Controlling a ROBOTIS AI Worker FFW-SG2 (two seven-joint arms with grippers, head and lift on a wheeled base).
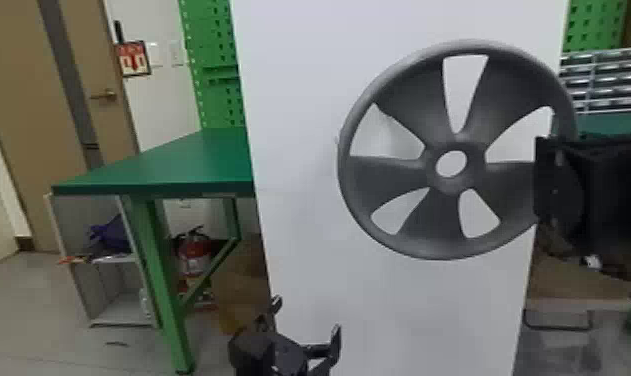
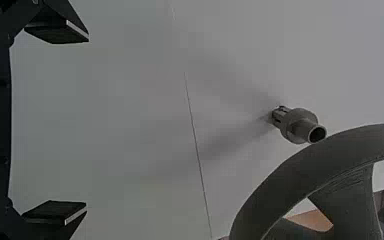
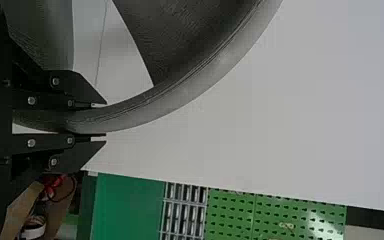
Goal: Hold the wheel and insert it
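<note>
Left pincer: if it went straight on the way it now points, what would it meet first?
Probably the white panel, which lies beyond the open left pincer. The panel's grey peg looks off to one side, though depth is unclear.

So the table (image 1: 179, 160) on the left has a dark green top and green legs, standing on a grey floor (image 1: 54, 310). There's an open shelf unit (image 1: 86, 235) by its near end, with a purple bundle (image 1: 110, 235) on the middle board. Small dark strip (image 1: 117, 344) lying on the floor too. Oh, and the upright white panel (image 1: 299, 225) carries a grey peg (image 2: 300, 125) sticking out.
</note>
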